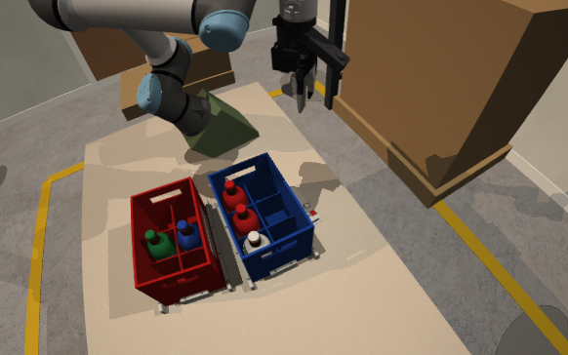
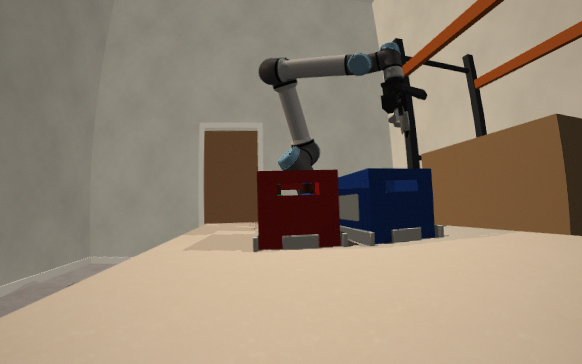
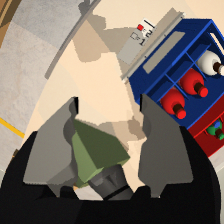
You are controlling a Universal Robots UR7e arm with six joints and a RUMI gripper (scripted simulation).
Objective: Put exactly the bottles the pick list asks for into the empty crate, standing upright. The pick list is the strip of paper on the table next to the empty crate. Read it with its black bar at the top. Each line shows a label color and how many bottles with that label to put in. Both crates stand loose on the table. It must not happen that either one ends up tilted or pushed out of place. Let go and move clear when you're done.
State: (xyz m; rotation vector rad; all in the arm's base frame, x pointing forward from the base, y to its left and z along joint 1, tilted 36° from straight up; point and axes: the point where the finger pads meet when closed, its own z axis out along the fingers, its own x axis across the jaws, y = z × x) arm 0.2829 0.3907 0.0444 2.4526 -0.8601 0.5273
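My gripper [image 1: 305, 101] [image 2: 400, 125] [image 3: 109, 96] is open and empty, high beyond the blue crate's far end. The blue crate [image 1: 266, 265] [image 2: 403, 215] [image 3: 145, 82] holds two red-capped bottles, one red bottle [image 1: 233, 197] [image 3: 172, 102] at the far end and another red bottle [image 1: 246, 221] [image 3: 192, 81] in the middle, and a white bottle [image 1: 257, 244] [image 3: 209, 62] nearest, all upright in its left column. The red crate [image 1: 198, 278] [image 2: 298, 220] holds a green bottle [image 1: 159, 246] and a blue bottle [image 1: 189, 238]. The pick list [image 1: 314, 216] [image 3: 145, 31] seems to show red 2, white 1.
Grey locating brackets stand around both crates. A green wedge-shaped block [image 1: 227, 129] [image 3: 97, 150] sits at the arm's base. A large brown box [image 1: 432, 73] [image 2: 493, 180] stands right of the table. A dark rack post [image 2: 411, 145] rises behind the gripper.
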